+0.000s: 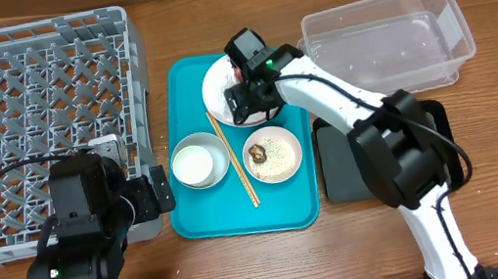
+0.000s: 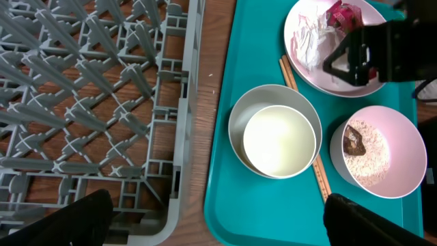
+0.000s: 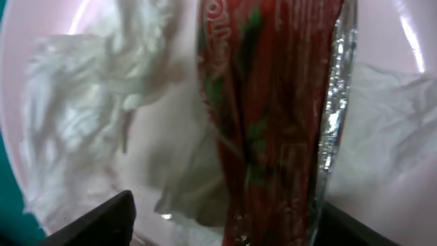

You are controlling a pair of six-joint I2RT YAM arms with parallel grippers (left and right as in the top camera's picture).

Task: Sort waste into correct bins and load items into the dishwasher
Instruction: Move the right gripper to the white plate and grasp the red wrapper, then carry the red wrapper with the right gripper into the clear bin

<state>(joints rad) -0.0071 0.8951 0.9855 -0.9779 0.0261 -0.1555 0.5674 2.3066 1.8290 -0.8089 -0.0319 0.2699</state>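
Observation:
My right gripper [image 1: 248,100] hovers low over the white plate [image 1: 217,90] at the far end of the teal tray. Its fingers are open on either side of the crinkled red wrapper [image 3: 273,102]. Crumpled white paper [image 3: 82,102] lies beside the wrapper on the plate [image 3: 410,27]. In the left wrist view the red wrapper [image 2: 341,14], the paper [image 2: 311,41] and the right gripper [image 2: 355,58] also show. My left gripper [image 2: 218,219] is open and empty, between the dish rack [image 2: 89,89] and the tray. A pink bowl [image 2: 374,150] holds rice and a brown scrap [image 2: 355,140].
A grey bowl [image 1: 199,161] with a white cup nested inside, and chopsticks [image 1: 235,161], lie on the teal tray [image 1: 241,215]. The grey dish rack [image 1: 25,94] fills the left. A clear tub [image 1: 383,40] and a black tray [image 1: 338,171] stand to the right.

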